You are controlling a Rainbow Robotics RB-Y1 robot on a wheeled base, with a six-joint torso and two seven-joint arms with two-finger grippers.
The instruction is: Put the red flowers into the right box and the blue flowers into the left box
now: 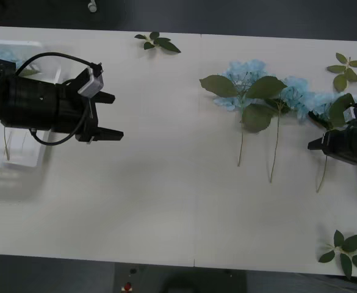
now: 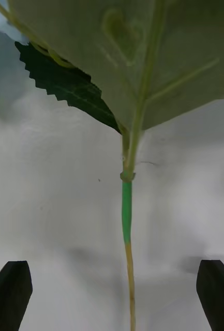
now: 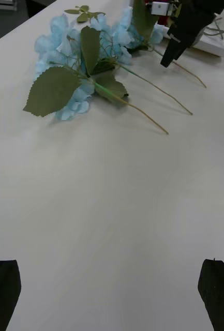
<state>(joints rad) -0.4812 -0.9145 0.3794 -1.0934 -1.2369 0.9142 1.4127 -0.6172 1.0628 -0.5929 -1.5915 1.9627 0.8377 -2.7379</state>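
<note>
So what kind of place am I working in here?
Probably a lab or office test bench, not a flower shop: a plain white table, artificial blue flowers laid out in a row, and a white plastic box for sorting. Dark floor lies beyond the table.

White table (image 1: 166,201), pale matte top, faint seam running front to back near the middle. Three blue flowers (image 1: 251,85) lying flat on the right half, heads touching in a row, stems trailing toward the near edge. Loose leaf sprigs in three spots: far edge near centre (image 1: 157,42), far right corner (image 1: 344,68), near right corner (image 1: 347,251). Left box (image 1: 19,168) resting on the left end, white, raised rim.
</note>
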